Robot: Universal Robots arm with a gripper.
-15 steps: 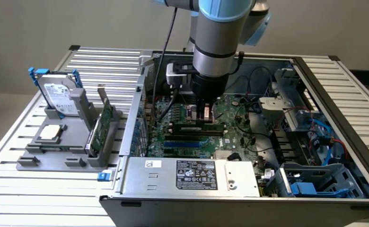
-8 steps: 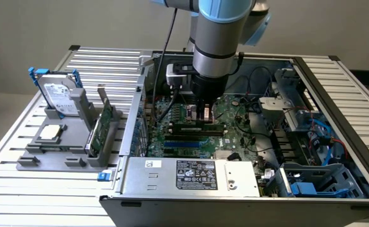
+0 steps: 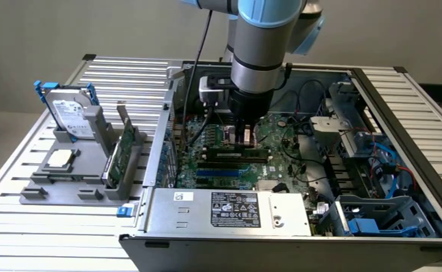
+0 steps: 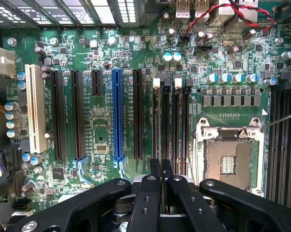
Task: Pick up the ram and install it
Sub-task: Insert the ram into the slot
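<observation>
The ram (image 3: 236, 152), a slim dark green stick with black chips, stands on edge along the memory slots (image 4: 176, 121) on the motherboard (image 3: 281, 158) inside the open computer case. My gripper (image 3: 242, 139) reaches straight down into the case, and its fingers are closed together on the ram's top edge near the middle of the stick. In the wrist view the gripper (image 4: 160, 169) hovers over the black memory slots beside the CPU socket (image 4: 229, 159), its fingertips (image 4: 156, 166) pressed close to each other.
A grey holder (image 3: 85, 181) at the exterior view's left carries a hard drive (image 3: 71, 116), a broad green card (image 3: 123, 150) and a processor chip (image 3: 60, 160). The power supply (image 3: 229, 207) fills the case's near side. Cables and drive bays (image 3: 372, 164) crowd the right.
</observation>
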